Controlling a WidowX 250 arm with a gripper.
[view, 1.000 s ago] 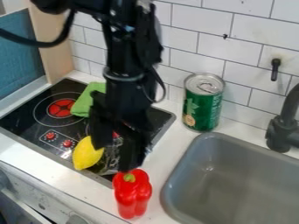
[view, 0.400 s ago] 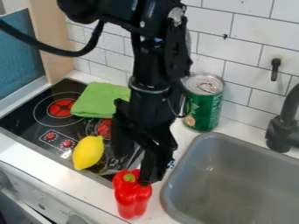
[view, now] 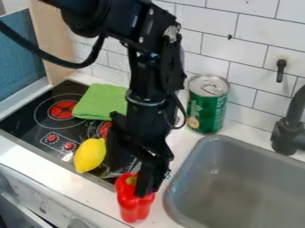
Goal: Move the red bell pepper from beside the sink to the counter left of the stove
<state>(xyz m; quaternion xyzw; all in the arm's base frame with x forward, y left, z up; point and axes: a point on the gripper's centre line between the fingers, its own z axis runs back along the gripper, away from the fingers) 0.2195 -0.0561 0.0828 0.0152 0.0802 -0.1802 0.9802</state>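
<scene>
The black gripper (view: 127, 177) hangs over the front right corner of the stove, its two fingers spread apart. One finger comes down in front of the upper right part of a red bell pepper (view: 132, 205), which stands on the white counter; whether they touch I cannot tell. The other finger is just right of a yellow lemon (view: 89, 155) lying at the stove's front edge. Behind the gripper, a folded green cloth (view: 99, 103) lies on the black stove (view: 26, 116), partly covered by the arm.
A green can (view: 207, 105) stands upright by the tiled wall, right of the arm. The grey sink (view: 238, 182) takes up the lower right, with a black faucet (view: 290, 127) at its back edge. White counter (view: 53, 174) runs along the stove's front.
The arm has shifted right from over the cloth, then a little back left and lower, bringing one finger down in front of the pepper. Pepper, lemon and can have stayed put.
</scene>
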